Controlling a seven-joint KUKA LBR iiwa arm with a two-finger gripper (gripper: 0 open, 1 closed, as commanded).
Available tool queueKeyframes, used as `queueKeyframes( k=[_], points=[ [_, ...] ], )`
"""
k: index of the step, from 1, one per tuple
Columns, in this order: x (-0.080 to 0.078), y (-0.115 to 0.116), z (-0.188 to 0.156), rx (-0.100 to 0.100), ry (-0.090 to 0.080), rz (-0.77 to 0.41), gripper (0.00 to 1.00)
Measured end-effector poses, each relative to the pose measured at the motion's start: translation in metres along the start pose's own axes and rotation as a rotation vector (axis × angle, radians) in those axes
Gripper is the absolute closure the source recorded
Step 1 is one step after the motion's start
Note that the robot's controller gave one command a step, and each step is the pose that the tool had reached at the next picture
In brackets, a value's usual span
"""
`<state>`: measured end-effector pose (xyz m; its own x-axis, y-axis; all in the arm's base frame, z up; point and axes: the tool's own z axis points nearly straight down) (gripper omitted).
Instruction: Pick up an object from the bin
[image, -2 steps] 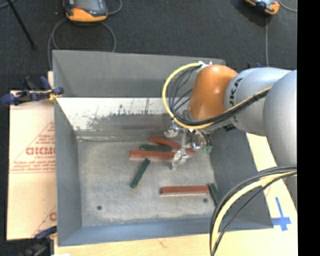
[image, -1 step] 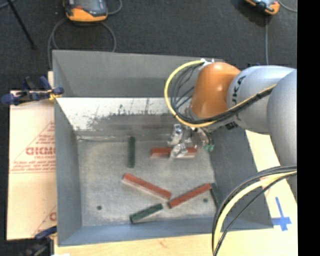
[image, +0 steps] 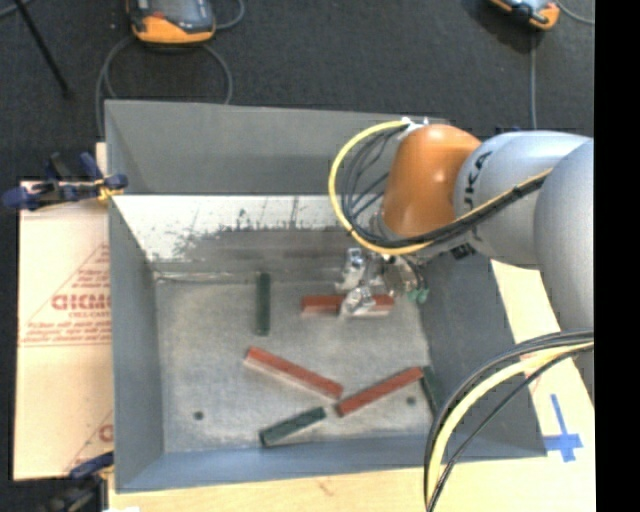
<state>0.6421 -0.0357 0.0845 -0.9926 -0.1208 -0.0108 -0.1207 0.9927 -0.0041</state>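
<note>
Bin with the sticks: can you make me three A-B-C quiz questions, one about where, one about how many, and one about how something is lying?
1. Where is the end effector?
A. over the short red-brown stick near the back wall
B. over the front left corner
C. outside the bin

2. How many red-brown sticks lie in the bin?
A. one
B. three
C. six

3. How is the long red-brown stick in the middle?
A. standing on end
B. leaning on the left wall
C. lying flat on the floor

Answers:
1 A, it hangs over that stick's middle.
2 B, the short one, the long one and the front-right red-brown stick.
3 C, its whole length rests on the floor.
</note>
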Motion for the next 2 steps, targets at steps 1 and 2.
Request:
queueKeyframes(
  k=[1,2],
  points=[
    [0.0000,0.0000,0.0000,0.000,0.000,0.000,1.00],
    [0.0002,0.0001,-0.0008,0.000,0.000,-0.001,1.00]
  ],
)
